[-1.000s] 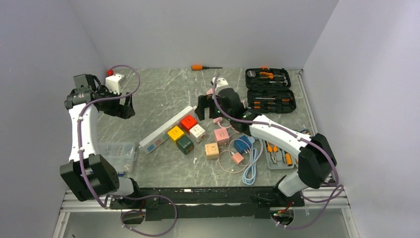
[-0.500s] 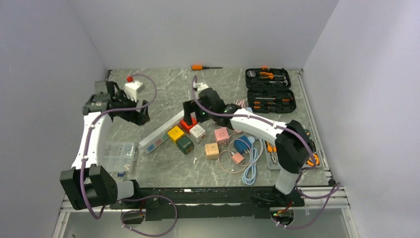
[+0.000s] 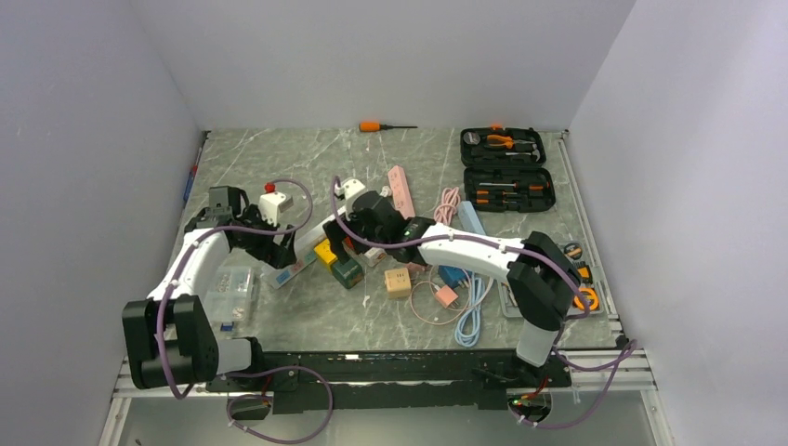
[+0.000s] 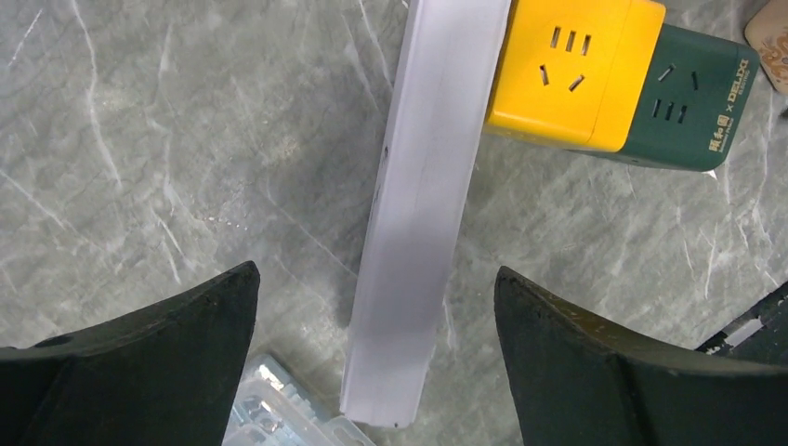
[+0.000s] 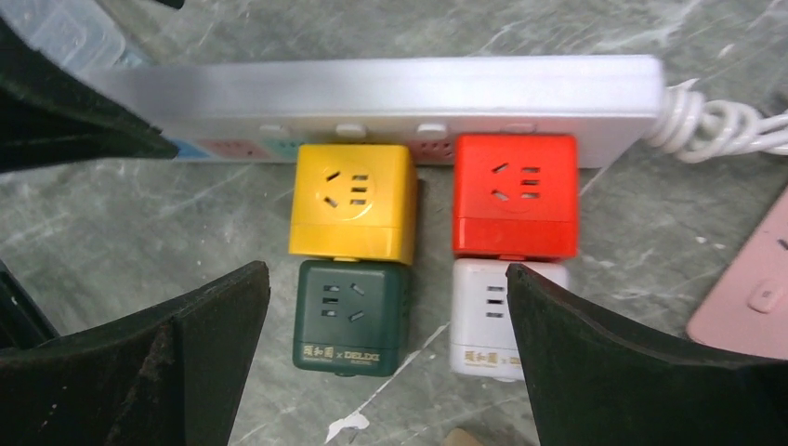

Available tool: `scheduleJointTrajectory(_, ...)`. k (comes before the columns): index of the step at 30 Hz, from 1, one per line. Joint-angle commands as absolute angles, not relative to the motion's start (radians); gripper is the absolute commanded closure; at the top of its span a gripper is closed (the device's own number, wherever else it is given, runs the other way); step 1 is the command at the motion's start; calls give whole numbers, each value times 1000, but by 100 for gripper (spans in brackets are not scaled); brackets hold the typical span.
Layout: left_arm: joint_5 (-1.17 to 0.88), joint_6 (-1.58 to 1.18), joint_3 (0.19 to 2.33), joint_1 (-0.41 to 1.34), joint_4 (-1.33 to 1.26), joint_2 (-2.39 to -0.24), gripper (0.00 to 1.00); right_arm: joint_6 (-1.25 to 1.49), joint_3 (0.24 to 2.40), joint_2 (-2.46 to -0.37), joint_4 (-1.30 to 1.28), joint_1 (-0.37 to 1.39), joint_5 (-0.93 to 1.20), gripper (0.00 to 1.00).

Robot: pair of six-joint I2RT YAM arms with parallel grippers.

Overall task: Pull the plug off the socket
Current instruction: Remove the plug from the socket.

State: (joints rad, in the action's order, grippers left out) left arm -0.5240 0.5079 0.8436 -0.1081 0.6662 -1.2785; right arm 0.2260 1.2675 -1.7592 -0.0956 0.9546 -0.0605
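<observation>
the white power strip (image 5: 372, 93) is laid across the marble table (image 3: 279, 167), and 4 cube plugs are grouped at its side. the yellow cube (image 5: 351, 200) and the red cube (image 5: 516, 193) are set against the strip; the green cube (image 5: 351, 316) is joined to the yellow one and the white cube (image 5: 497, 316) to the red one. the right gripper (image 5: 386, 279) is held above this group with its fingers spread wide and nothing gripped. the left gripper (image 4: 376, 279) is likewise wide open, with the strip's end seen between its fingers, apart from both. a clear plastic box (image 4: 279, 418) is placed just beside that end. the strip's coiled white cord (image 5: 715, 121) is seen at the other end, with a pink power strip (image 5: 753, 288) near the red cube. a peach cube (image 3: 398, 282) and a blue cable (image 3: 474, 307) are found nearby, and a tool case (image 3: 506, 167) well apart.
</observation>
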Motion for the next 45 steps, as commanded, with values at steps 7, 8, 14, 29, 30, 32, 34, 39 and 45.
scheduleJointTrajectory(7,-542,530,807,-92,600,-1335,36,227,1216,-1809,52,998,-12,3)
scheduleJointTrajectory(8,-544,530,804,-92,598,-1333,36,227,1216,-1816,59,998,-14,4)
scheduleJointTrajectory(14,-567,517,768,-86,583,-1294,34,216,1237,-1872,92,1001,-21,7)
scheduleJointTrajectory(29,-520,543,750,-81,629,-1233,50,189,1315,-2016,109,1029,-121,12)
scheduleJointTrajectory(30,-521,546,750,-81,634,-1222,52,186,1319,-2026,113,1030,-124,14)
scheduleJointTrajectory(32,-529,559,753,-80,654,-1204,54,180,1328,-2048,118,1032,-125,18)
scheduleJointTrajectory(34,-535,570,759,-81,671,-1196,55,178,1337,-2067,124,1031,-118,21)
scheduleJointTrajectory(39,-541,591,766,-81,691,-1200,52,177,1348,-2091,132,1030,-90,36)
scheduleJointTrajectory(45,-536,596,763,-81,670,-1225,26,176,1354,-2103,114,1031,-49,51)
